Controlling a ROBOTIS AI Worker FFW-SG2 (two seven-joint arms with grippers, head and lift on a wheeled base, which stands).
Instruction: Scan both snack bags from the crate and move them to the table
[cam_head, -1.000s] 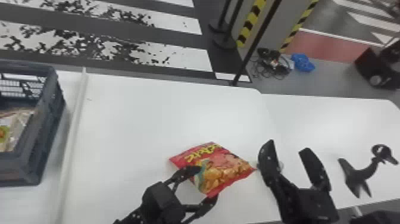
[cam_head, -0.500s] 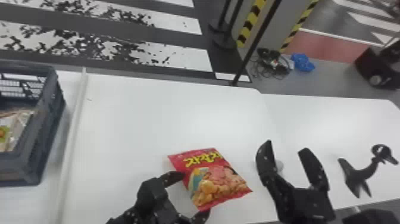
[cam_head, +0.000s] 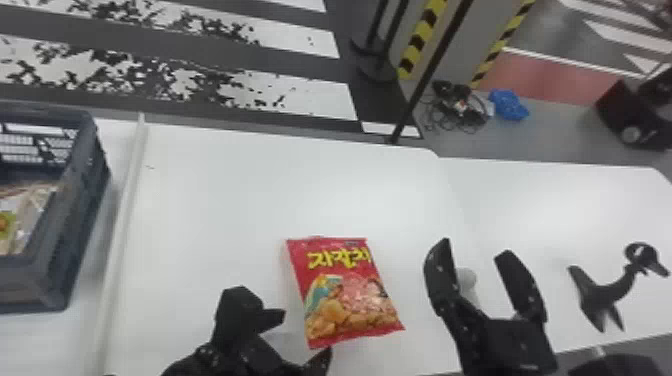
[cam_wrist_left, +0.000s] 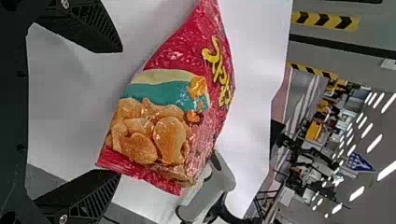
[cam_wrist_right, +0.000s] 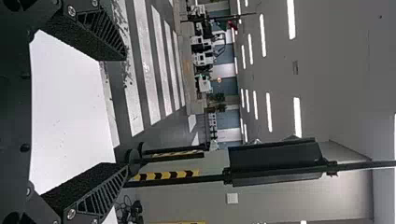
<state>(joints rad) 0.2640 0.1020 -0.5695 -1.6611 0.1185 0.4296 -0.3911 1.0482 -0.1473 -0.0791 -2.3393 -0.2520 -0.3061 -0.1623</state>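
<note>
The red snack bag (cam_head: 350, 295) lies printed side up on the white table (cam_head: 280, 190). Beside its lower left side is my left gripper (cam_head: 304, 336), open and not closed on it. In the left wrist view the bag (cam_wrist_left: 173, 112) is just beyond the parted fingers of that gripper (cam_wrist_left: 117, 111). My right gripper (cam_head: 474, 250) is open and empty, to the right of the bag; its own view shows the gripper (cam_wrist_right: 126, 111) with a wide gap. At far left the dark crate (cam_head: 85, 210) holds a packet (cam_head: 30, 215), partly cut off by the view.
A black curved stand (cam_head: 610, 295) is on the table right of my right gripper. A small grey object (cam_head: 467, 280) shows behind that gripper's left finger. A grey-and-black device (cam_wrist_left: 210, 186) is beyond the bag in the left wrist view. A raised strip (cam_head: 120, 240) runs beside the crate.
The left gripper has drawn back left from the bag and its fingers are off it. The bag has turned, its lettering now nearly level. Right gripper, crate and stand look unmoved.
</note>
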